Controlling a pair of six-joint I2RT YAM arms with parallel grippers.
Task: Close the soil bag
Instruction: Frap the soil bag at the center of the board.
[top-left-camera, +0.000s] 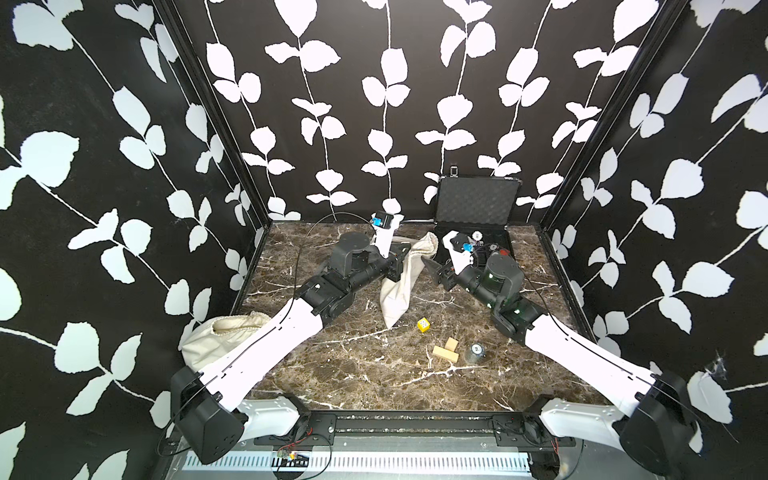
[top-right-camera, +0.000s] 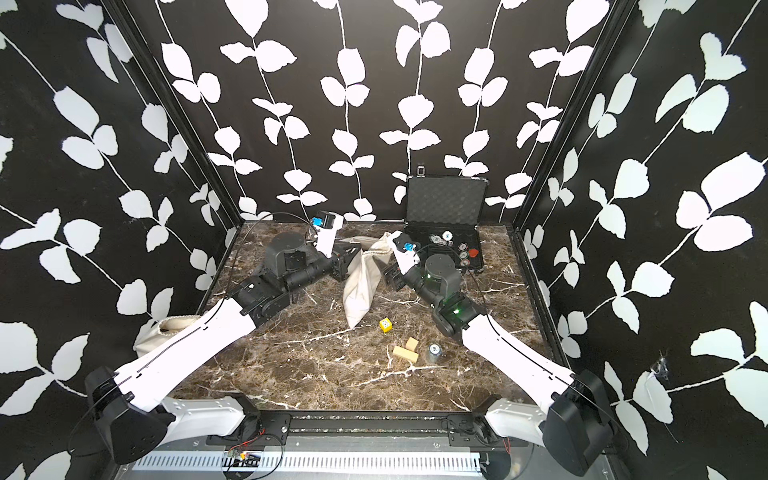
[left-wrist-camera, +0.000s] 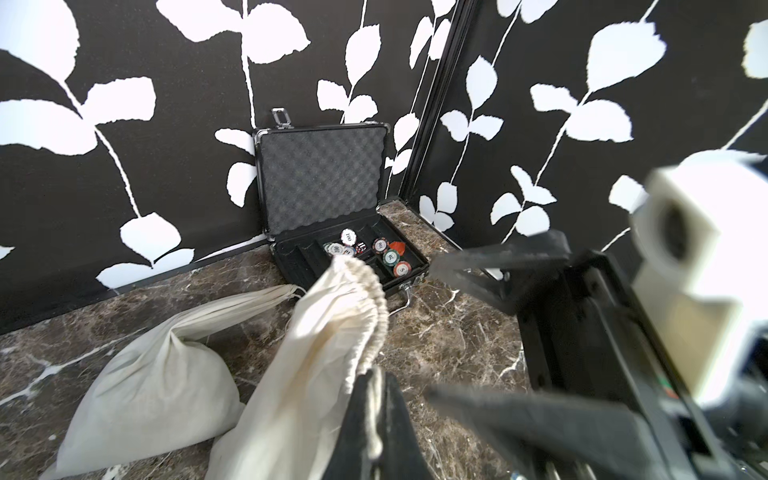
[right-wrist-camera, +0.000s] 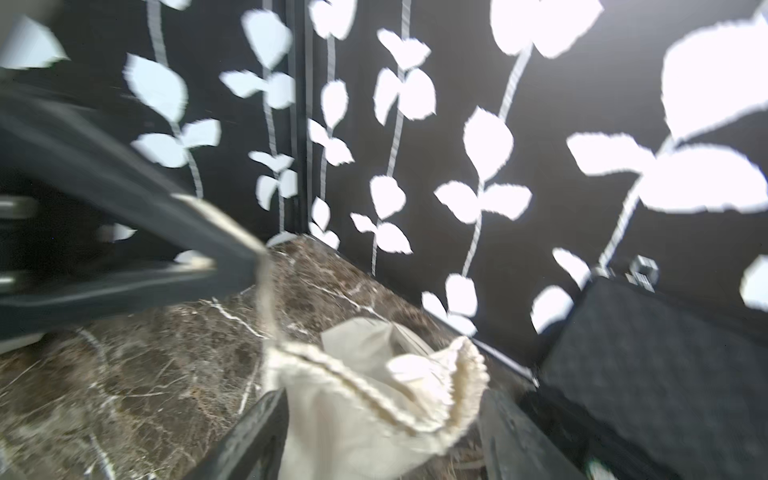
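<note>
Centrally over the worktop (top-left-camera: 374, 374) hung a cream soil bag (top-left-camera: 398, 291). Its drawstring (right-wrist-camera: 266, 299) was clenched in the left gripper (left-wrist-camera: 374, 374); the right gripper (right-wrist-camera: 384, 397) stood released beside the gathered mouth

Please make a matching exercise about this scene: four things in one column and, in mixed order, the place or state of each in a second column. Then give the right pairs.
Column 1
1. case
2. yellow cube
3. left gripper
4. right gripper

Column 2
A. jaws apart, holding nothing
B. lid up, at the back wall
C. shut on the cord of the bag
D. lying on the table near the bag

Pairs: 1-B, 2-D, 3-C, 4-A
</note>
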